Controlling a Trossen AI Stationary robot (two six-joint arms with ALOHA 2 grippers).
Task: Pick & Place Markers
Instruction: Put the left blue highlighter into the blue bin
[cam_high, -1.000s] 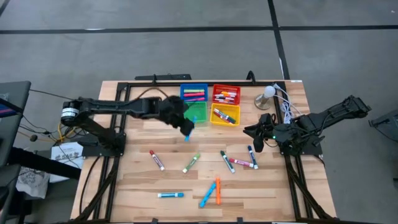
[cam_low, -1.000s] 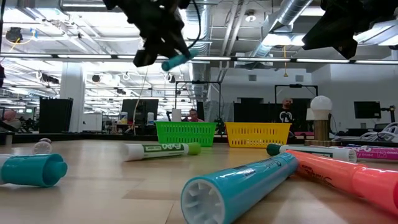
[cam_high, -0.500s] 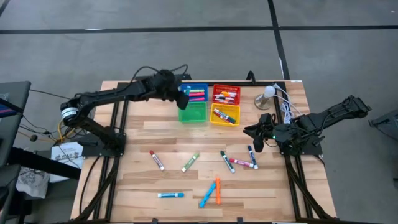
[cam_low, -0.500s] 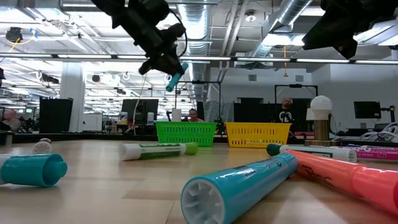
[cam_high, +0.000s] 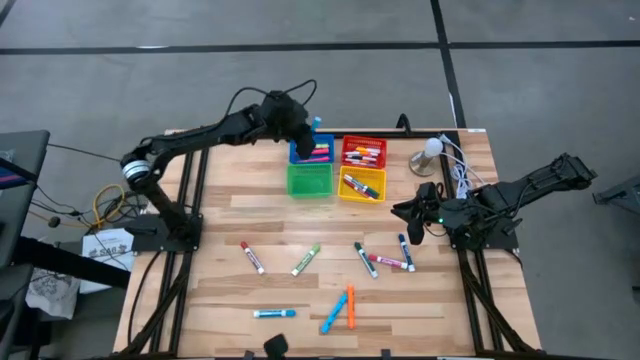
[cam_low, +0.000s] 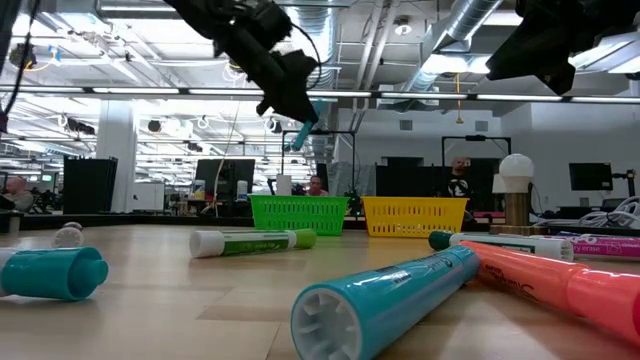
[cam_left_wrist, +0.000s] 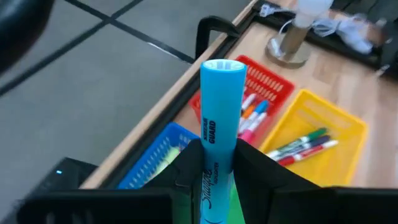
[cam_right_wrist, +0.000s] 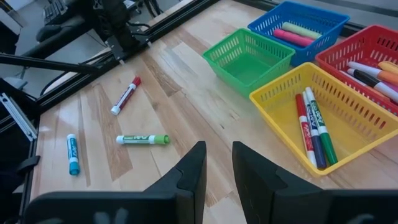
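The left gripper (cam_left_wrist: 214, 168) pinches a light-blue marker (cam_left_wrist: 219, 115) between its fingers, above the blue bin (cam_high: 312, 150).

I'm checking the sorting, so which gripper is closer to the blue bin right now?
Left. The left gripper is over the blue bin, shut on a blue marker. The right gripper waits off near the table's right side, beyond the yellow bin.

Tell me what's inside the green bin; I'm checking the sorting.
The green bin looks empty: bare mesh floor in the right wrist view. Its near corner is hidden behind the wall.
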